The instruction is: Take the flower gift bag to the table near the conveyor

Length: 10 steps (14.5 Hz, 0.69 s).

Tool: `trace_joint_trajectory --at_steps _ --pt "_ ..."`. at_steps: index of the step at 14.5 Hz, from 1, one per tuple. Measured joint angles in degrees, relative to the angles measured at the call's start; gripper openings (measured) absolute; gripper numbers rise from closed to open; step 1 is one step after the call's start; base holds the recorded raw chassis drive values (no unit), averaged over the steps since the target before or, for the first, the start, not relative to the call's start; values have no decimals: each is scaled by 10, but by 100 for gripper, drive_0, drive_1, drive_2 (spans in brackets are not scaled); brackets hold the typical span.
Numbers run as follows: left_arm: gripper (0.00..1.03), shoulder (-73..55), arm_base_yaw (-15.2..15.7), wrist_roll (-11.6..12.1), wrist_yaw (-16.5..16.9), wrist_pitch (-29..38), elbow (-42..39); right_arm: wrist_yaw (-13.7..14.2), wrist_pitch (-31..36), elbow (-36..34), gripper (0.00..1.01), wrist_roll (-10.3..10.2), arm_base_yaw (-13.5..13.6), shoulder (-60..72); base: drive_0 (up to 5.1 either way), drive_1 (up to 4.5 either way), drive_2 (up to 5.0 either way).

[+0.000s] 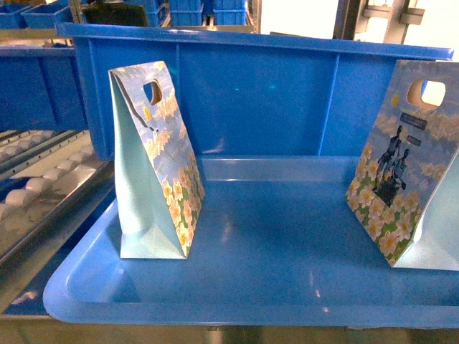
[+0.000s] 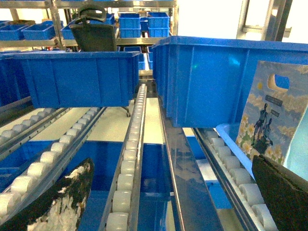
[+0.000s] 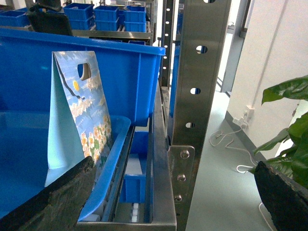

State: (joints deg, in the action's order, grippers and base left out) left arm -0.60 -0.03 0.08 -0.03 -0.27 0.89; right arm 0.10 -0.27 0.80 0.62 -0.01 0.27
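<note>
While we faced the conveyor (image 2: 130, 159), its steel frame and sloping tracks of small white rollers filled the left side of our view, with an upright steel post (image 3: 199, 96) at its right end. Deep blue bins (image 1: 287, 93) sat on the tracks behind, and more were stacked on shelves farther back. In front of us lay a shallow blue tray (image 1: 237, 301), resting on the rack.

Two flower gift bags stood upright in that tray, well apart. We saw the left bag (image 1: 154, 165) near the tray's left side, edge-on, showing its pale teal side panel and a face printed with white daisies under a blue sky. The right bag (image 1: 401, 179) stood at the tray's right side, leaning slightly, with the same daisy print, a dark figure design and an oval handle cutout near its top. Each bag was flat at the top.

Our left claw (image 2: 168, 202) hung over the roller tracks with its dark fingers (image 2: 57, 202) spread wide, holding nothing. Our right claw (image 3: 163, 202) hovered beside the tray's right edge, likewise spread and empty, near the right bag. A leafy green plant (image 3: 288, 125) stood on the floor beyond the post.
</note>
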Motion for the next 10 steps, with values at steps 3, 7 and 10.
trace_joint_trajectory --at_steps 3,7,10 --pt "98 0 0 0 0 0 0 0 0 0 98 0 0 0 0 0 0" --pt "98 0 0 0 0 0 0 0 0 0 98 0 0 0 0 0 0" --pt "98 0 0 0 0 0 0 0 0 0 98 0 0 0 0 0 0"
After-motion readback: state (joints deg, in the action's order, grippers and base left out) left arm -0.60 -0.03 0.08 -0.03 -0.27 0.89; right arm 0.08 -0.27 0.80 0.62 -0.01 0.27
